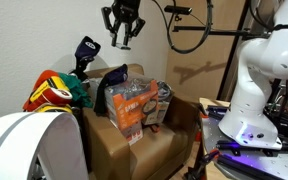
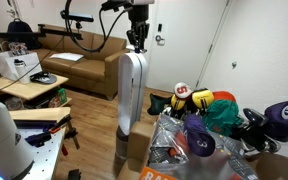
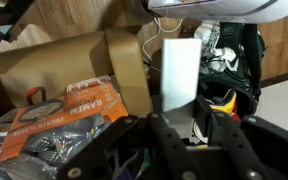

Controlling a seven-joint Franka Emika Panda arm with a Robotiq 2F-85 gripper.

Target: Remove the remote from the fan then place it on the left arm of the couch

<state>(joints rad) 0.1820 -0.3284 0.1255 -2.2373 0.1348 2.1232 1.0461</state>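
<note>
The gripper (image 1: 125, 42) pinches the white remote (image 3: 179, 70) up high; the tan couch arm (image 3: 124, 60) lies below, a bit sideways.

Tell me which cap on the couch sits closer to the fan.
The red-and-yellow cap, at the end of the pile next to the white fan. The navy cap with the white logo lies farther along the couch.

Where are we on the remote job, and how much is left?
Done: the remote is off the fan. In hand: the jaws are shut on it. It shows as the white slab sticking out between them in the wrist view, held high over the cluttered couch. Left: carry it to the couch's left arm, lower it and release.
</note>
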